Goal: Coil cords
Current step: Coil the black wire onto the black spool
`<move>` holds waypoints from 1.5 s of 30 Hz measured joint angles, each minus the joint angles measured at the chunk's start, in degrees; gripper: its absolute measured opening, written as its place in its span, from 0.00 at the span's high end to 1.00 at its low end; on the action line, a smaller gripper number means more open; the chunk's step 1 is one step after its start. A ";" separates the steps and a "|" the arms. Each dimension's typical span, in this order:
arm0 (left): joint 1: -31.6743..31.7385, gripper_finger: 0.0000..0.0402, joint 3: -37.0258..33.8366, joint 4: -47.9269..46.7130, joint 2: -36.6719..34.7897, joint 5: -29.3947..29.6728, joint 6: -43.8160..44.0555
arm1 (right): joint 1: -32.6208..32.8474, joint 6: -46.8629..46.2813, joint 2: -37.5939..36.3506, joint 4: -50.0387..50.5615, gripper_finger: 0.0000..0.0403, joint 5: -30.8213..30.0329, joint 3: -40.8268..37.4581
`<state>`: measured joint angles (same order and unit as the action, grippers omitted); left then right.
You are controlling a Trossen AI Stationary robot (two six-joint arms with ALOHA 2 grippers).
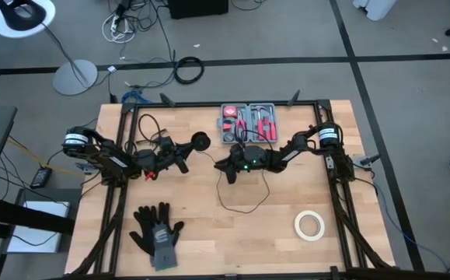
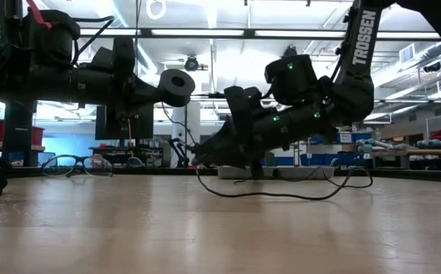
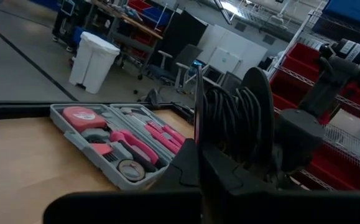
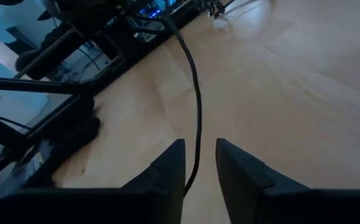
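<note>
Left gripper [image 1: 184,158] is clamped shut on the round black puck-like spool [image 1: 201,141] around 11 o'clock, so the right gripper [image 4: 198,163], fingers spread astride the thin black cord [image 1: 244,204], should feed slack evenly.

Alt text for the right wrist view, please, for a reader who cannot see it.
A thin black wire runs across the pale wooden tabletop and down into the gap between the right gripper's two dark fingers, which stand slightly apart around it. Dark arm parts and frame bars crowd the far edge of the table.
</note>
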<state>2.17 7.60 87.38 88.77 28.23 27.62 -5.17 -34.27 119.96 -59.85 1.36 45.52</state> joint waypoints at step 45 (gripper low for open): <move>0.02 1.00 16.37 -35.58 0.00 -4.13 -1.30 | -0.56 15.19 -27.30 44.56 1.00 -3.18 10.55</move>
<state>2.20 23.96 51.80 88.77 24.10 26.32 -5.73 -19.07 92.66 -15.29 -1.82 56.07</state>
